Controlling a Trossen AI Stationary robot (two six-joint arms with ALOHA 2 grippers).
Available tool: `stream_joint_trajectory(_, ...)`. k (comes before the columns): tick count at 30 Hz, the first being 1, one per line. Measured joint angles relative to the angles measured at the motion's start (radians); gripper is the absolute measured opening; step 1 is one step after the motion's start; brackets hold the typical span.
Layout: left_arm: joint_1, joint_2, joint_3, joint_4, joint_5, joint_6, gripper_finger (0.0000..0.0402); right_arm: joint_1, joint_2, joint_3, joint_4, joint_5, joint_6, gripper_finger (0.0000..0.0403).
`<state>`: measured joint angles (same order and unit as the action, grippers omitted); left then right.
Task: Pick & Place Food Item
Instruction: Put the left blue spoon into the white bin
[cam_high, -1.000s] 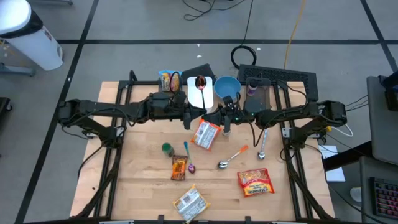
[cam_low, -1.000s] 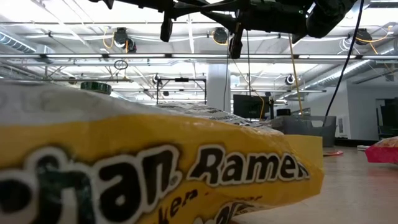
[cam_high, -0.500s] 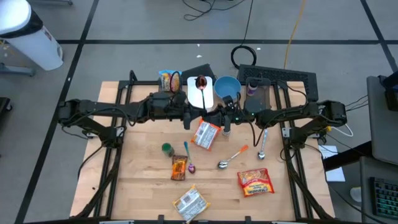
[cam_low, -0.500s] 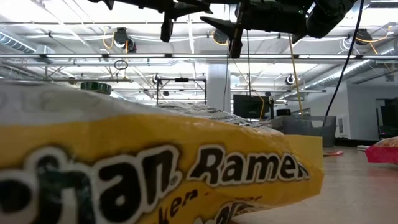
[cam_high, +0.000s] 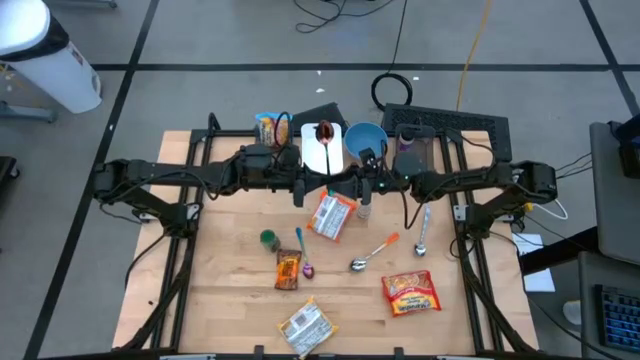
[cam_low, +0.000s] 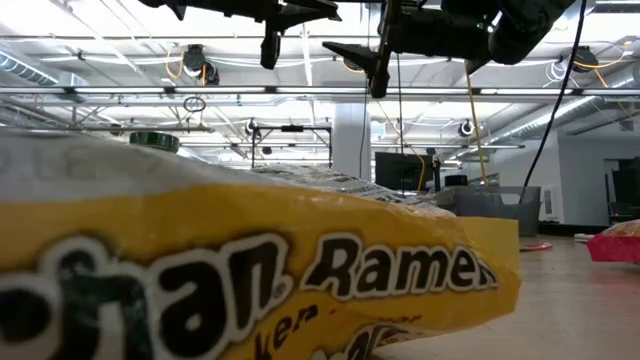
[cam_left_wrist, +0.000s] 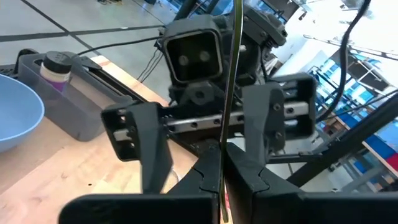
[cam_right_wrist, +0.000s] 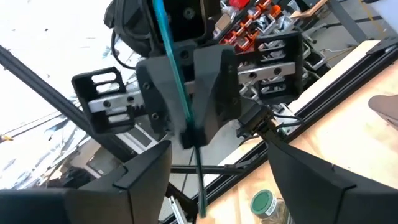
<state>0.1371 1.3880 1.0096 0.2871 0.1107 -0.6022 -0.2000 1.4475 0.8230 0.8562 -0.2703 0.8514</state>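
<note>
A thin teal stick, the handle of a red-bowled spoon, lies roughly level, front to back, between the two arms above the table's middle. My left gripper is shut on it. My right gripper faces it, open, one finger on either side of the stick without touching. In the high view the left gripper and right gripper meet tip to tip. Below them an orange-and-white ramen packet lies flat on the table. A red packet and a brown snack bar lie nearer. My left gripper pinches the thin stick between its two fingertips, partway along its length. The fingers come in level from the table's left and lie across it. The stick lies near level, clear of the table.
A pale ramen packet at the near edge fills the low view. A white plate, a blue bowl and a can stand at the back. Spoons and a green lid lie mid-table.
My right gripper has opened wide: in the low view its fingers, together a second ago, now stand spread apart. It has stayed in front of the left gripper, which has kept still and shut.
</note>
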Motion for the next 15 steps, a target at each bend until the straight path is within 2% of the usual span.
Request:
stream_joint_trajectory(7,0.026,-0.002,0.000,-0.011,0.081,0.010,0.0005,-0.030,0.000,0.000,0.012,-0.071,0.008,0.0274)
stream_joint_trajectory(15,0.120,-0.048,-0.001,-0.124,0.195,0.029,0.0006,-0.036,0.000,0.000,0.015,-0.074,0.002,0.0268)
